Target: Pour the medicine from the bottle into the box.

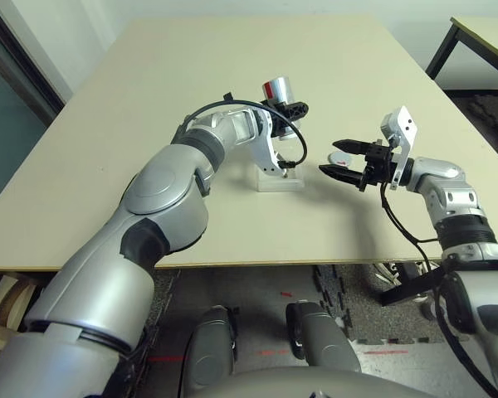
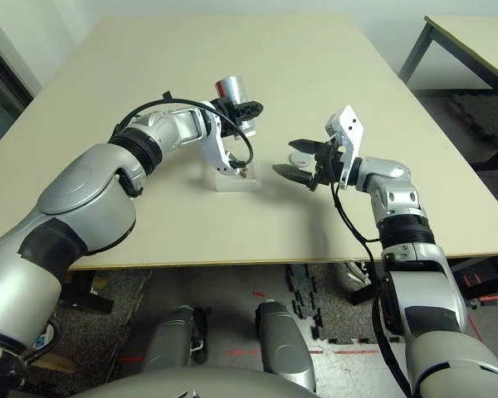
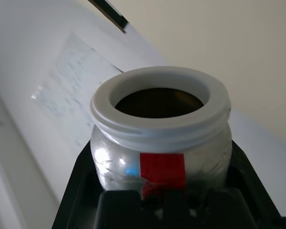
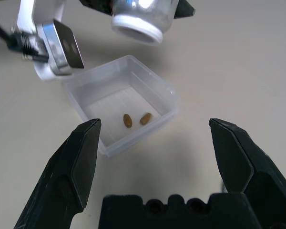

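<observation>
My left gripper (image 1: pixel 285 108) is shut on the silvery-white bottle (image 1: pixel 276 88) and holds it in the air just above the box. The bottle (image 3: pixel 159 138) has no cap, and its white-rimmed mouth (image 4: pixel 137 26) tilts down toward the box. The clear square box (image 4: pixel 151 77) sits on the table, partly hidden behind my left wrist in the head views (image 2: pixel 236 179). Two brownish-yellow pills (image 4: pixel 127 120) lie side by side on its floor. My right gripper (image 1: pixel 342 161) hovers open just right of the box, holding nothing.
The round grey-white cap (image 2: pixel 300 156) lies on the beige table (image 1: pixel 149 124) beside my right fingers. A second table (image 1: pixel 481 33) stands at the far right. The table's front edge runs close below both arms.
</observation>
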Tool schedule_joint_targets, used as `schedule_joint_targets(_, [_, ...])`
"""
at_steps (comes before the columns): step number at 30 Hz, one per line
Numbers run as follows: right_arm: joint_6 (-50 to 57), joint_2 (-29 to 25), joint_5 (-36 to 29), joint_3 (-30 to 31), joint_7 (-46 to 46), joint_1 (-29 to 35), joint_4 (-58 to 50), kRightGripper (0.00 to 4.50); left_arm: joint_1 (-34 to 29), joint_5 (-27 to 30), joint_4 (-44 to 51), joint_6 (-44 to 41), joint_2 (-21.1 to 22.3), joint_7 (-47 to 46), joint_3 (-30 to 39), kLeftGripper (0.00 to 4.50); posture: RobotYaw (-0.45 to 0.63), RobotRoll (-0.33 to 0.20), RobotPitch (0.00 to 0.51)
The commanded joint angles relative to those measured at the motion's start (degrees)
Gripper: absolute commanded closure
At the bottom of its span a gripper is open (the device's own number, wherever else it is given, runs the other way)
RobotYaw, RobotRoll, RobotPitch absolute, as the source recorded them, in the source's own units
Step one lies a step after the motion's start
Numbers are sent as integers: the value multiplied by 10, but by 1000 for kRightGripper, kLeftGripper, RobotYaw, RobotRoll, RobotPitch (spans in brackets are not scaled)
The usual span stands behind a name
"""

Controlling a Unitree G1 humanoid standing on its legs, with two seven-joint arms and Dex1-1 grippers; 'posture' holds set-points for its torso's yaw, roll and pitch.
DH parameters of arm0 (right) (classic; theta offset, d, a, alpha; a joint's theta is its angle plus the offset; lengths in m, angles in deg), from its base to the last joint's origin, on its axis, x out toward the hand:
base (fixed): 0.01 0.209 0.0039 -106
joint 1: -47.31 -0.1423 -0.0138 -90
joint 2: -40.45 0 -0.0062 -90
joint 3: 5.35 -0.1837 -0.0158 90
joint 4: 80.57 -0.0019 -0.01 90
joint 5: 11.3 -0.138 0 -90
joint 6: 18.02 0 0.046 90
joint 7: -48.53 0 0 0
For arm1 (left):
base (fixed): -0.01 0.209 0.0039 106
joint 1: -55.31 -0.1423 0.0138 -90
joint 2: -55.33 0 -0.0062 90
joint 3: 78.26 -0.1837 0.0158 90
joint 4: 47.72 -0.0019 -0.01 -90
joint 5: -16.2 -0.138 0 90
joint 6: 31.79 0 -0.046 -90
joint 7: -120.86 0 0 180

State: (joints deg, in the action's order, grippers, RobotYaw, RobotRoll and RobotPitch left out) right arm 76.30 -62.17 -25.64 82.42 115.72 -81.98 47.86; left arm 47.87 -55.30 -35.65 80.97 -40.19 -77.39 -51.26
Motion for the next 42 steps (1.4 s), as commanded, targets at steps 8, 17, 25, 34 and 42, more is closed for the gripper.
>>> schedule_joint_targets(8, [-20,-13,27,27,27,0,2,0,-51,360,-4,-10,39,322,354,1886,-170,0,76])
schedule_joint_targets(17, [-28,-11,38,35,30,-3,7,0,-116,616,30,-125,42,456,616,1886,-161,0,83])
schedule_joint_targets(25, [-30,-13,43,40,31,-6,6,0,-195,712,51,-141,53,470,716,1886,-157,0,89])
schedule_joint_targets(34, [-26,-16,44,42,31,-7,-1,0,-249,734,54,-83,30,488,732,1886,-175,0,94])
schedule_joint_targets(42, [-21,-19,44,42,30,0,-13,0,-268,710,47,-42,19,468,709,1886,-184,0,93])
